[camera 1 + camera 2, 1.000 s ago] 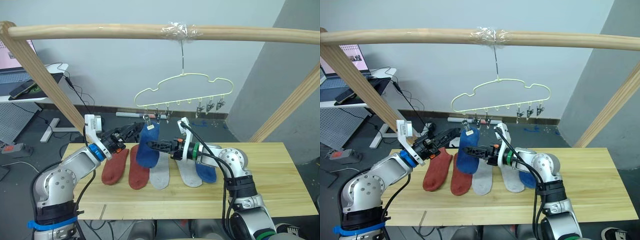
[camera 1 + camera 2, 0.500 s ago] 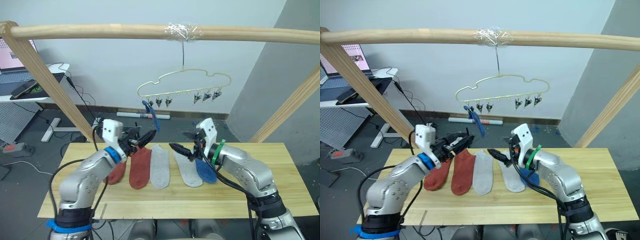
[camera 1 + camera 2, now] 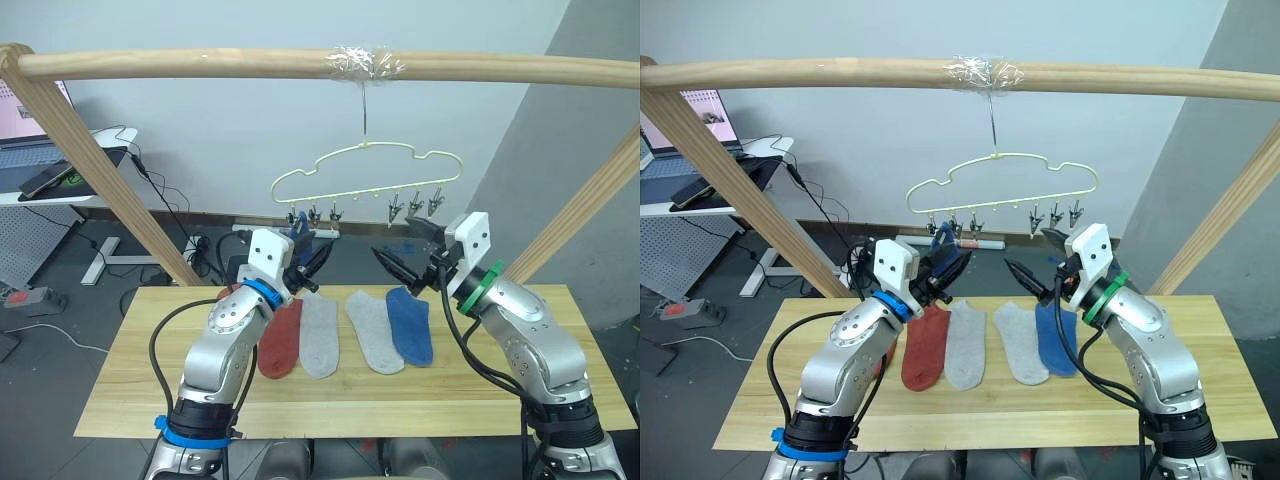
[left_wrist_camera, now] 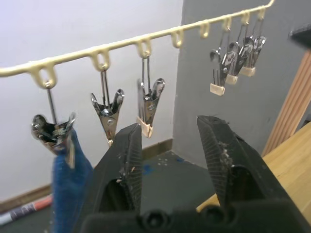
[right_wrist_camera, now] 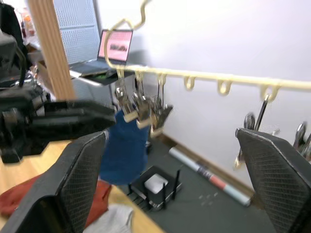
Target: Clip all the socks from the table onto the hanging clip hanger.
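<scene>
Both arms are up above the tabletop (image 3: 520, 385) near the clip hanger (image 3: 365, 185), left tool (image 3: 312, 260) and right tool (image 3: 400, 268) both spread apart and empty — one blue sock (image 4: 65, 187) is hanging on the leftmost of six clips, five are still lying flat — two rust-red socks (image 3: 283, 338), two grey socks (image 3: 320, 335), one blue sock on the tabletop (image 3: 410, 323)

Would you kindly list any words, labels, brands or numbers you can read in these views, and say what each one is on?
No legible text anywhere.
Laptop screen at the far left: shows an image, too small to read.
Clip hanger, socks and table: no markings visible.
</scene>
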